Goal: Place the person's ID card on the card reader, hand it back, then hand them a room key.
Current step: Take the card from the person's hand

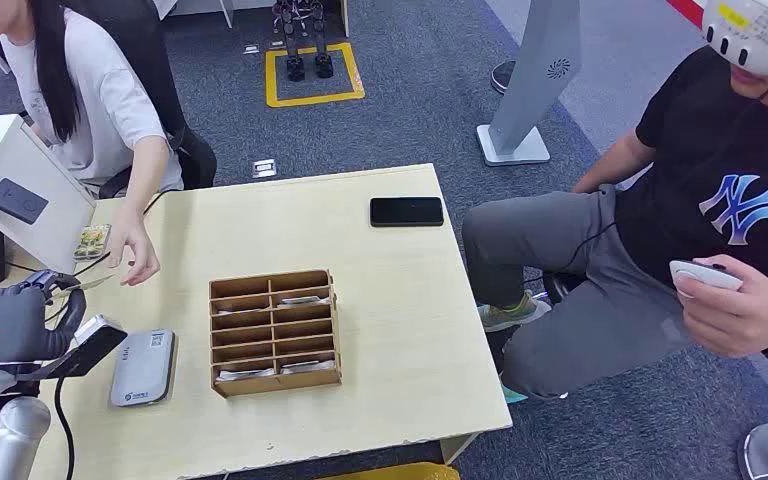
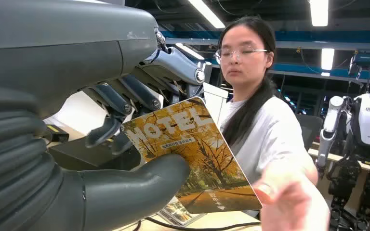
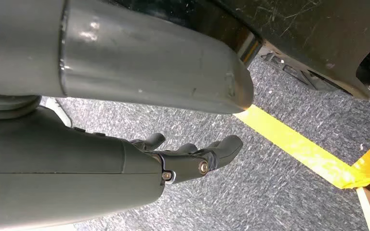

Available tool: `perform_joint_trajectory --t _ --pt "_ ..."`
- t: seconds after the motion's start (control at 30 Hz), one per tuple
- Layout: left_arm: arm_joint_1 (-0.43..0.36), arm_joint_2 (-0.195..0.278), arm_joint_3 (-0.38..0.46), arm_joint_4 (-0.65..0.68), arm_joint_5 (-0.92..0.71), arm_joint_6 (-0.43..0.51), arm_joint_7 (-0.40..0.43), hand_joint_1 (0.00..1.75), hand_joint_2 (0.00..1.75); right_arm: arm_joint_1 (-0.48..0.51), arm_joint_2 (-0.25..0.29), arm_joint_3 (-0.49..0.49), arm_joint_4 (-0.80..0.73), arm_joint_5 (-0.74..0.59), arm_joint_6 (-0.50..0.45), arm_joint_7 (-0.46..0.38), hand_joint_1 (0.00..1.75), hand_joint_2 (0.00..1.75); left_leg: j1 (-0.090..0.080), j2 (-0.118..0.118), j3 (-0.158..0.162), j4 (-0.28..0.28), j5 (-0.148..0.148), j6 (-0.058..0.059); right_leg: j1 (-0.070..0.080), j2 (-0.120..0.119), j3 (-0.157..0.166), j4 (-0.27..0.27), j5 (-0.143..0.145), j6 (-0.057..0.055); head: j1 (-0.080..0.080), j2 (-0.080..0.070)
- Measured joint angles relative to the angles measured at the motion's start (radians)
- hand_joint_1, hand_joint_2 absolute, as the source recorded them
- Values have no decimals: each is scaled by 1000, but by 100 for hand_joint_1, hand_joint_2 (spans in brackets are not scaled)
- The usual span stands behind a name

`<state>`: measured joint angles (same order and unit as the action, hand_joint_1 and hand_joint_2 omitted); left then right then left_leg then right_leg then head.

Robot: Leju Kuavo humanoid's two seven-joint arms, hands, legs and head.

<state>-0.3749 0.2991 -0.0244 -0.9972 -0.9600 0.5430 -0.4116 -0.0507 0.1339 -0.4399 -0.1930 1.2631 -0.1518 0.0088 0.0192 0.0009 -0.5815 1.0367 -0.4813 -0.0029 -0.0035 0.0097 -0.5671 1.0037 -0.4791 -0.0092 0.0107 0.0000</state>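
My left hand (image 1: 22, 322) hovers over the table's left edge, just left of the grey card reader (image 1: 143, 367). Between thumb and fingers it pinches a room key card (image 2: 192, 154) printed with yellow autumn trees and the word MOTEL. The person in the white shirt holds a hand (image 1: 135, 255) in the air just beyond my left hand. In the left wrist view that hand (image 2: 289, 202) is blurred and close to the card's far corner. My right hand (image 3: 192, 156) hangs over grey carpet, fingers loosely spread and holding nothing.
A wooden slotted box (image 1: 275, 331) with several cards stands mid-table. A small picture-printed card (image 1: 92, 241) lies at the far left edge and a black phone (image 1: 406, 211) at the far right. A seated person in a headset (image 1: 720, 210) is on the right.
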Motion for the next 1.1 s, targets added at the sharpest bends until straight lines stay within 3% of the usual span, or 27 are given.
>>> perform_joint_trajectory --t 0.17,0.3,0.47,1.1 --pt "3 -4 0 -6 88 -51 -43 175 175 0 0 -9 0 2 -3 0 0 0 0 0 0 0 0 0 0 0 0 0 0 0 0 0" --pt "20 -17 1 -51 297 -191 -134 175 175 0 0 -14 0 3 -2 0 0 0 0 0 0 0 0 0 0 0 0 0 0 0 0 0" --pt "27 -43 14 -108 458 -340 -114 175 175 0 1 -22 0 12 -2 0 0 0 0 0 0 0 0 0 0 -1 0 0 0 0 0 0" --pt "19 -68 47 -117 499 -391 -86 175 175 -1 3 -38 0 20 -2 0 0 0 0 -1 0 0 0 0 0 -1 0 0 0 0 0 0"
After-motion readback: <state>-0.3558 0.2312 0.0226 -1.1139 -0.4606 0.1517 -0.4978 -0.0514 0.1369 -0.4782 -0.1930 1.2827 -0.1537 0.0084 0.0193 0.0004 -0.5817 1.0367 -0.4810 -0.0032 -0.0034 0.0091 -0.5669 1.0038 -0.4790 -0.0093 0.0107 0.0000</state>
